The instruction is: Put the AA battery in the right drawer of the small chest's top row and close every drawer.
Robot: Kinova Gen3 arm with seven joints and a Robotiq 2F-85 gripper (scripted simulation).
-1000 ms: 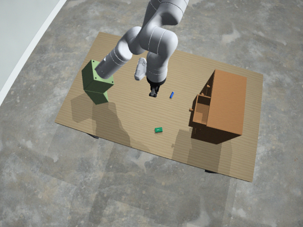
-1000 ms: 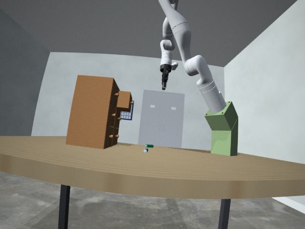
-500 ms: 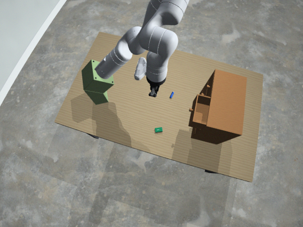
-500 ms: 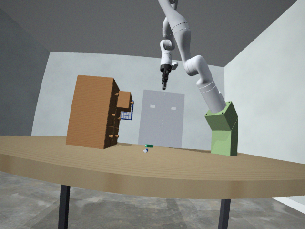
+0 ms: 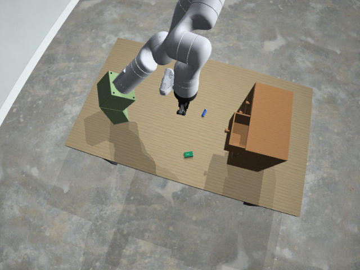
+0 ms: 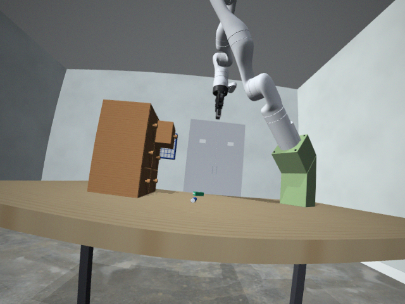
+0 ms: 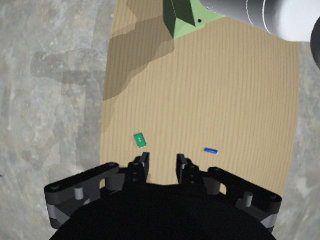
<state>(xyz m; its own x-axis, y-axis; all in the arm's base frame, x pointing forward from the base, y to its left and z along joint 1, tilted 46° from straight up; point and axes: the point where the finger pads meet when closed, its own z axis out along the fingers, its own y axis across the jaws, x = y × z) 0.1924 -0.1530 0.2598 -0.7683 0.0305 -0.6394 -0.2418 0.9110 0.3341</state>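
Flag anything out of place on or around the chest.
One top-row drawer of the chest stands pulled well out while the others look pushed in. The AA battery lies loose on the table, not in it. Nothing looks spilled or damaged.

No text, label, brand or number is legible; the small green block (image 5: 188, 154) below the fingers bears pale marks too small to read.
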